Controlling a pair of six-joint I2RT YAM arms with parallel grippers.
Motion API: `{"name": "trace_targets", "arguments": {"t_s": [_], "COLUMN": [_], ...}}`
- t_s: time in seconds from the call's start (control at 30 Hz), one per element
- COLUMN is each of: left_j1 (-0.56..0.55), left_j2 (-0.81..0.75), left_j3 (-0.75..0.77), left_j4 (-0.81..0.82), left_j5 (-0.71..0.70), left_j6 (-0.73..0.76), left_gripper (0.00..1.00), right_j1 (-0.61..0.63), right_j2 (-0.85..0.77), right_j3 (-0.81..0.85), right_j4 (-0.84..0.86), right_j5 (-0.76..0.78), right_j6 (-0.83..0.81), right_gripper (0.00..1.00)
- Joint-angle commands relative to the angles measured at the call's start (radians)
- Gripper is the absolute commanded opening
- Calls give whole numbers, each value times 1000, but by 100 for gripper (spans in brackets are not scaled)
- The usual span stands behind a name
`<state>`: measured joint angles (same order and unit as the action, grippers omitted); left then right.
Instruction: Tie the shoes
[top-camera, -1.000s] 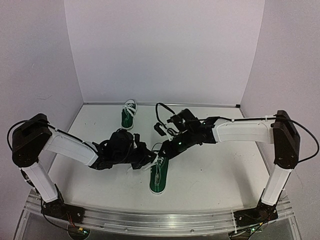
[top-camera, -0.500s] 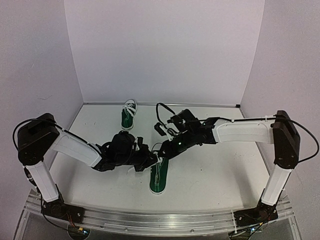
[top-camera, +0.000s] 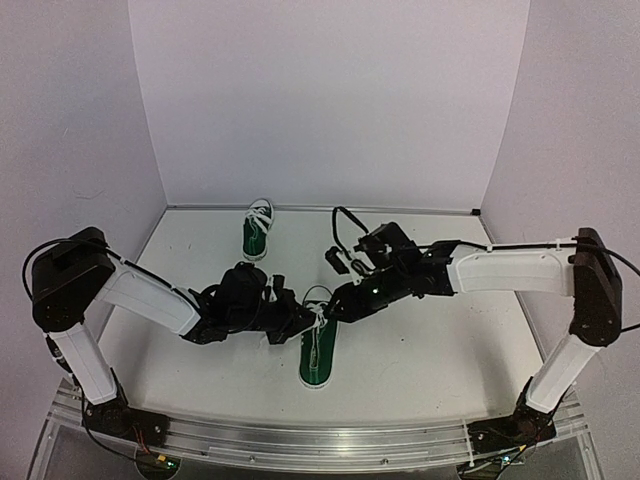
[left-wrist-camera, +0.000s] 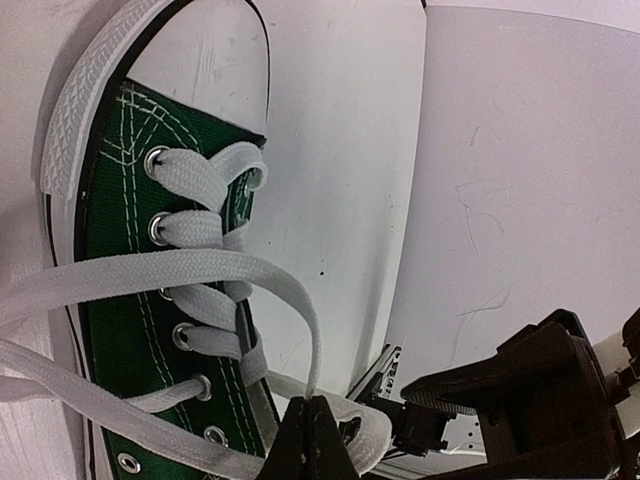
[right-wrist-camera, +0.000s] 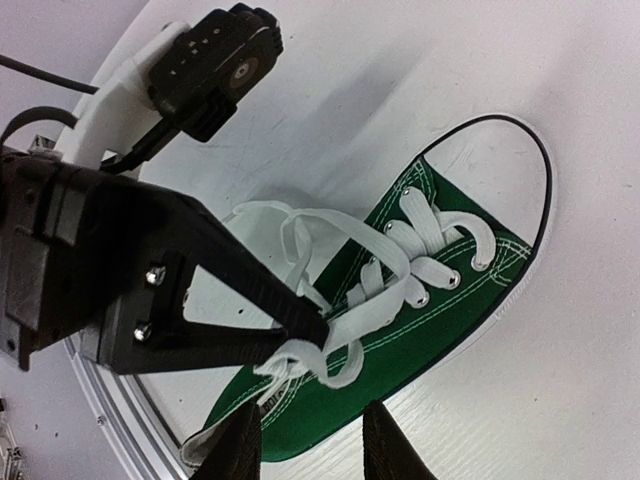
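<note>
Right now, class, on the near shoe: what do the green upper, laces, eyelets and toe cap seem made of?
The upper: woven canvas, matte, with pale stitching rows. The laces: flat woven fabric, probably cotton, showing a fine weave. The eyelets: shiny metal rings, by their glint. The toe cap: smooth white rubber, likely, slightly scuffed.

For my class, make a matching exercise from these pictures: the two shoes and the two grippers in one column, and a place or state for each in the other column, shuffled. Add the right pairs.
Column one
1. near shoe
2. far shoe
3. left gripper
4. right gripper

Column two
A. open, nothing between its fingers
B. alone close to the back wall, away from both arms
C. shut on a white lace
D. between the two grippers, its laces loose

Pairs: 1-D, 2-B, 3-C, 4-A
</note>
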<state>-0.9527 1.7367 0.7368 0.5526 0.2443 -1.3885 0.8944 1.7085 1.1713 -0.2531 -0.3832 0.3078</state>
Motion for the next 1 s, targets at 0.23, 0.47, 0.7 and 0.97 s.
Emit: {"name": "trace_targets", "arguments": {"t_s": [0.23,0.47,0.7,0.97], "left_j1": [-3,-2,-2,-2], "left_j2": [-12,-14,-12,-11], "left_j3": [-5,-9,-13,-18], "left_j4": [70,77,87,106], "left_j5": [13,10,6,5], "left_j6": [-19,-18,-21,-24], "left_gripper": [0,0,0,0], "right_j1": [3,5,10,11], "right_j2": [-47,1,35,64], "right_j3": [-125,-130,-129,-121], "right_j4": [182,242,283,287], "right_j5": [-138,-157,-169,-174], "right_j6": [173,216,221,211], "right_gripper": [31,31,29,27]}}
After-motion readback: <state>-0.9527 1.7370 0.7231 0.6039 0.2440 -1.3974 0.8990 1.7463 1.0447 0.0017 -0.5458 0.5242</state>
